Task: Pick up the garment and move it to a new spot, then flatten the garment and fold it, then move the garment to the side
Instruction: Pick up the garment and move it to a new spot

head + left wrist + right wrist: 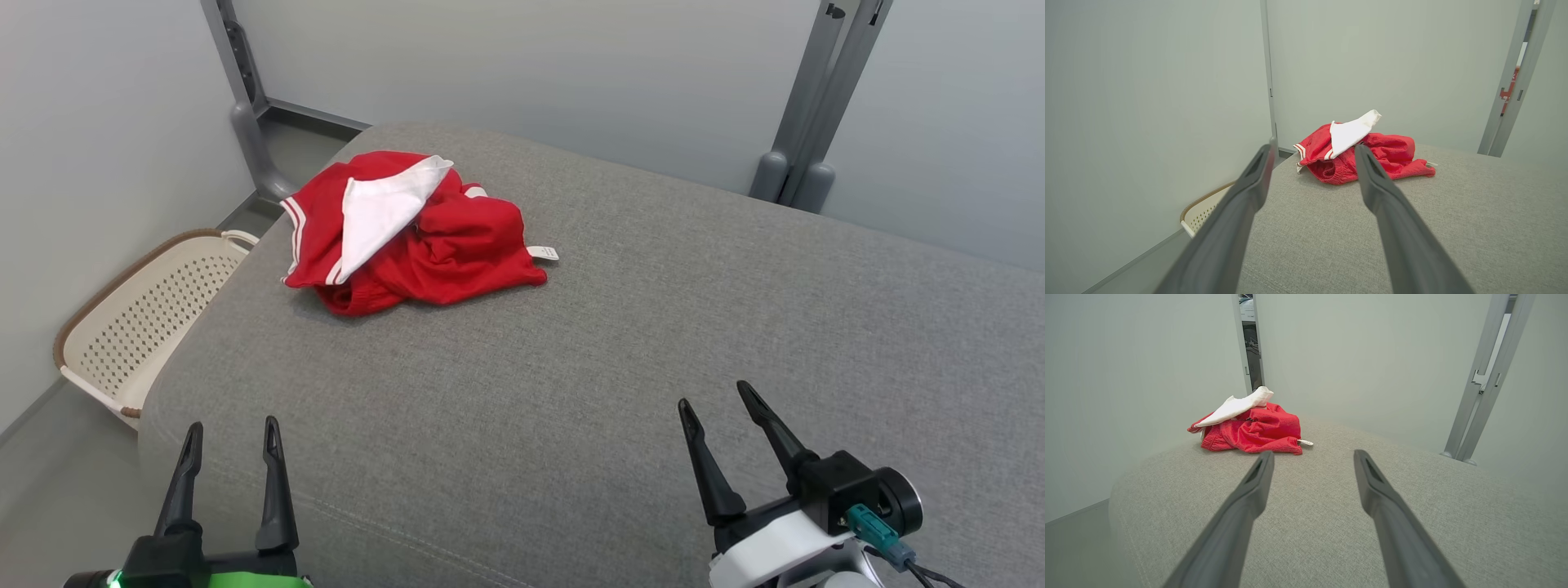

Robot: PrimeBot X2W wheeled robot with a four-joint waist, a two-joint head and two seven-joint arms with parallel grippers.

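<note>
None of the steps looks begun: the left gripper (233, 425) and right gripper (713, 394) hover spread and empty over the near edge of the grey fabric-covered bench (571, 367), well apart from the crumpled red-and-white cloth garment (441, 245) heaped near its far left corner.

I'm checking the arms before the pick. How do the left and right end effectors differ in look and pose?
The left end effector has a black base lit green; the right end effector has a white housing with a teal plug. The left's fingers stand nearly upright in the head view; the right's lean left. Both are open, empty and well short of the garment.
</note>
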